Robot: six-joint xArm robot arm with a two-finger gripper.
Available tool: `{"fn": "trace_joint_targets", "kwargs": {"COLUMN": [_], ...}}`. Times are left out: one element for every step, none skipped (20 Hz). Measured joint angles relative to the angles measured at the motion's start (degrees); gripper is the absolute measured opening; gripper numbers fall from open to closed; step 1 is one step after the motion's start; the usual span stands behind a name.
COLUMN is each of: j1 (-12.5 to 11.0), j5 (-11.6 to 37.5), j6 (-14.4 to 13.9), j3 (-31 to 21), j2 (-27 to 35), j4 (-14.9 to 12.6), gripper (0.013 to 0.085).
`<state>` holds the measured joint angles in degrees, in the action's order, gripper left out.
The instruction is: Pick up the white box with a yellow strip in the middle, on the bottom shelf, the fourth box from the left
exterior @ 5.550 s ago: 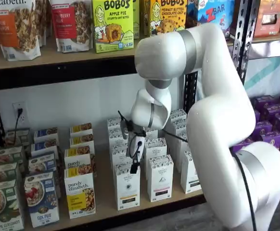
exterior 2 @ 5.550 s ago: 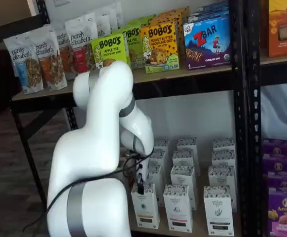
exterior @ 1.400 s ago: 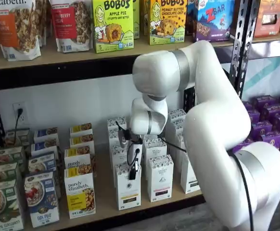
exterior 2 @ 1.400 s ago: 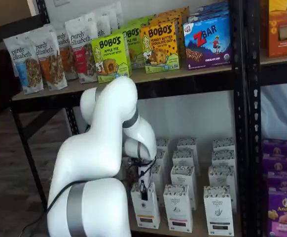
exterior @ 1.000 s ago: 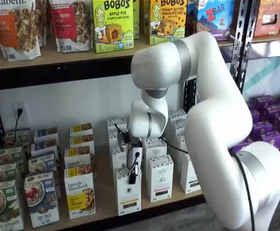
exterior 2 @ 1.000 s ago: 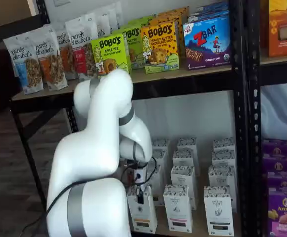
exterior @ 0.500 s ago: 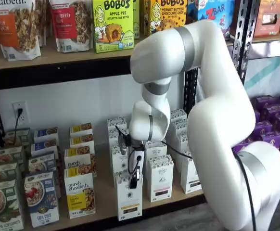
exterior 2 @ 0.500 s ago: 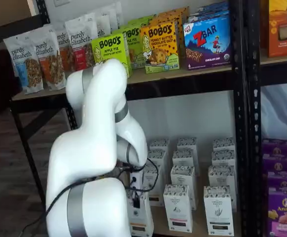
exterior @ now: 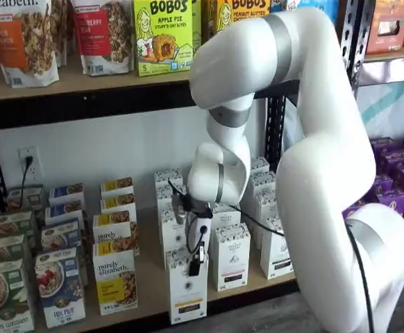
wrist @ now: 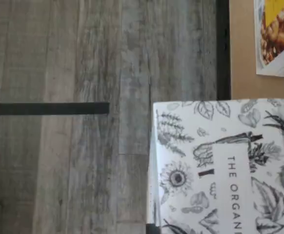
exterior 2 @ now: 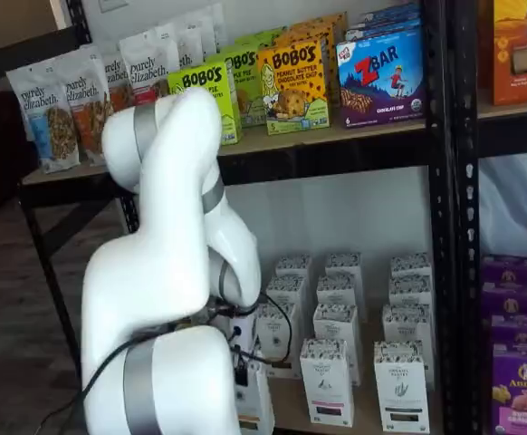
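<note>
Fingers (exterior: 194, 262) clamped on white box (exterior: 187, 291) top; box hangs upright below, at bottom shelf (exterior: 146, 291) front edge.

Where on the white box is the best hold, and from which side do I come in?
Take the white box at its speckled top end, coming straight down from above and closing on two opposite faces. It stands upright, tall and narrow, while neighbouring cartons crowd the bottom shelf beside it. The gripper is shut on that top end now.
</note>
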<state>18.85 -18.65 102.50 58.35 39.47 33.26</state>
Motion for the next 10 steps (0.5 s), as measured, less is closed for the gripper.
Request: {"fn": "trace_joint_targets", "kwargs": {"j1": [0.24,0.62,1.00,1.37,1.75,1.97,2.34,2.61,2.91,3.15], "j5": [0.36,0.92,1.48,2.04,2.55,2.83,3.13,3.29,3.47,3.62], "j6": [0.20,0.60,0.90,1.15,1.42,1.54,1.69,1.94,2.32,2.56], "j3": [-0.94,-2.43,-3.88,-5.16,-6.39,-7.18,-8.66,-9.68,-10.73,-11.62], "j2": [-0.78,-2.00,-3.24,-4.31,-5.38,-6.08,-7.44,-8.42,-9.45,-10.31], "j4": [0.43,1.19,1.85,2.45,3.07,3.41,3.92,4.45,5.14,5.66], "gripper": [0.0490,0.0490,0.0490,0.0490,0.0490,0.0490,0.0490,0.0490,0.0490,0.0490]}}
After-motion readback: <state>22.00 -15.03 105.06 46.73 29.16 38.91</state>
